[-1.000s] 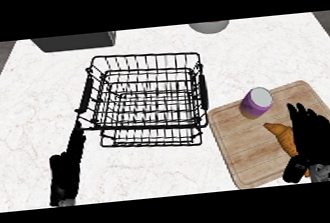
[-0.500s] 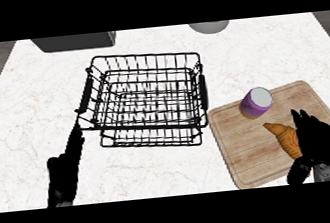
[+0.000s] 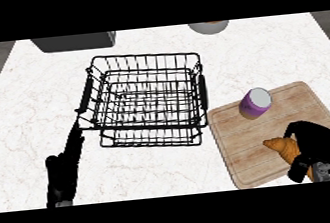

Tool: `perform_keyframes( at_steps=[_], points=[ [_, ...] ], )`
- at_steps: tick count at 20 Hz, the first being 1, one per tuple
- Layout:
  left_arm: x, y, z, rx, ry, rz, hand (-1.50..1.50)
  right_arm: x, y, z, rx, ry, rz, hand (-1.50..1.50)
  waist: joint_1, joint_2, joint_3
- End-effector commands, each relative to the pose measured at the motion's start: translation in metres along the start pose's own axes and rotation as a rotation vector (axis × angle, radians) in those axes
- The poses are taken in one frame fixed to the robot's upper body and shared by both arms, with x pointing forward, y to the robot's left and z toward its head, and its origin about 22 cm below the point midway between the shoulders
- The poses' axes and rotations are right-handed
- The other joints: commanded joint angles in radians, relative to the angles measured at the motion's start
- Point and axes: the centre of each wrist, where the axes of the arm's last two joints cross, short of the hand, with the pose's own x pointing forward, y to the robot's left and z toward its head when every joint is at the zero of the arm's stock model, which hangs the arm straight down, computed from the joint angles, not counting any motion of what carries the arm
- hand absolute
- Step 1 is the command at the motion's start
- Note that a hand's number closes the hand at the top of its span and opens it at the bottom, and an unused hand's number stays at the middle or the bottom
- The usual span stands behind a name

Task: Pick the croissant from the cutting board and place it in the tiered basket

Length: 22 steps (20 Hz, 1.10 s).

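Note:
A golden croissant [image 3: 284,148] lies on the wooden cutting board [image 3: 245,141] at the right of the counter. My right hand [image 3: 318,144] is down over the croissant's right side, fingers curled round it and hiding its lower end. The black wire tiered basket [image 3: 146,101] stands in the middle, left of the board, with nothing in it. My left hand [image 3: 64,168] rests at the lower left beside the basket's front corner, fingers straight and pointing up, holding nothing.
A purple and white can [image 3: 255,103] stands on the board's far end, close to the basket's right side. A dark grey box [image 3: 72,41] and a round vessel [image 3: 209,27] sit at the counter's far edge.
My right hand has sunk lower onto the croissant and its fingers have curled in round it. The left hand has barely shifted.

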Motion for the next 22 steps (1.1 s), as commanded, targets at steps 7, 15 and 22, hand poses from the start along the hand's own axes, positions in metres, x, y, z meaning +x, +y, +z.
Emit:
perform_keyframes(
  at_steps=[7,15,22],
  points=[
    [-0.017,-0.017,0.005,-0.016,0.011,0.006,0.00,0.013,0.005,-0.019,-0.157,-0.127,0.116,1.50,0.004,0.004,0.006],
    [-0.004,0.006,0.003,-0.017,-0.001,0.005,0.00,0.063,0.019,0.060,-0.066,-0.496,-0.042,1.50,-0.001,-0.003,0.005],
    [-0.008,0.022,-0.014,0.047,0.005,-0.012,0.00,0.059,-0.037,0.129,-0.112,-0.629,-0.360,1.50,-0.028,-0.004,0.004]
  ],
)
